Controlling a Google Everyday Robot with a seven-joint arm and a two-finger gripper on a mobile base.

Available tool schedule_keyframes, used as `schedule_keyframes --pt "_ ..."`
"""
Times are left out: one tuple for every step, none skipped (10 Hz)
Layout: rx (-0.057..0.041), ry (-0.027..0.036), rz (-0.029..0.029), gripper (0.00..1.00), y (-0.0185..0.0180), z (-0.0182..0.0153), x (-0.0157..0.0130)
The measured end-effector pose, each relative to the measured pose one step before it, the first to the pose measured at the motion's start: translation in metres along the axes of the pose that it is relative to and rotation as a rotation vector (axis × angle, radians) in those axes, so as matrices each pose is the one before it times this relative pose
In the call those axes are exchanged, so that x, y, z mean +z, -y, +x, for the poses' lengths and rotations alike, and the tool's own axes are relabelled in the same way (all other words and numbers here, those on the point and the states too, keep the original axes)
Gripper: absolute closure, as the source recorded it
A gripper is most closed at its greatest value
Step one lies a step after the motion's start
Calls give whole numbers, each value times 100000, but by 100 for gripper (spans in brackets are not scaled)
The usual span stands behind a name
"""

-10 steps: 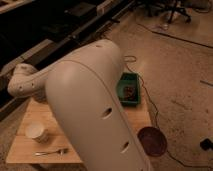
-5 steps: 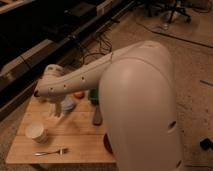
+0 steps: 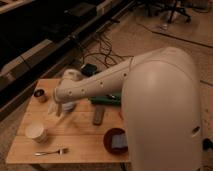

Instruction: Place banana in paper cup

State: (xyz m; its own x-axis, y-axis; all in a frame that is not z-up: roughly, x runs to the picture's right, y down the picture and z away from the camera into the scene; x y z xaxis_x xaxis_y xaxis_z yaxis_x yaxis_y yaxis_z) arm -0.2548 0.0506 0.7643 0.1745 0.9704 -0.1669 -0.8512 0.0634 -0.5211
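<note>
cream paper cup (image 3: 37, 131) sitting just down-left of gripper (image 3: 56, 110), closed together over wooden table (image 3: 85, 145); banana not made out, maybe pinched inside; placing seemingly left to do.

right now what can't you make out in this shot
- banana: not seen in the camera view; possibly behind the arm, which covers the back and right of the table.
- gripper: shut, over the table's left part, up from the paper cup; whether it holds anything cannot be told.
- dark dish, front right: partly covered by the robot's body; its grey contents are unidentifiable.
- table's right end: hidden by the body.
</note>
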Motion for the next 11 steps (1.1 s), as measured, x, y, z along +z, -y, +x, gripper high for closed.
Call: schedule_keyframes --pt "-688 2641 -2556 100 -187 -267 -3" --pt "-1063 1098 -1279 100 -636 -615 -4" --pt "-1816 533 -1171 100 -754 -519 148" --pt "-1522 621 -1038 100 -501 -613 82" --pt "-1587 633 -1327 100 -554 -848 178" --pt "-1597 -2 -1505 100 -660 -537 326" --pt "-2428 166 -2212 100 -1159 -610 339" --pt "-2399 53 -2075 100 -1051 -298 302" --pt "-3187 -24 -3018 100 -1365 62 137" --pt "-2256 -72 -2046 100 -1030 208 62" --pt "-3011 -232 -2272 100 -1226 328 80"
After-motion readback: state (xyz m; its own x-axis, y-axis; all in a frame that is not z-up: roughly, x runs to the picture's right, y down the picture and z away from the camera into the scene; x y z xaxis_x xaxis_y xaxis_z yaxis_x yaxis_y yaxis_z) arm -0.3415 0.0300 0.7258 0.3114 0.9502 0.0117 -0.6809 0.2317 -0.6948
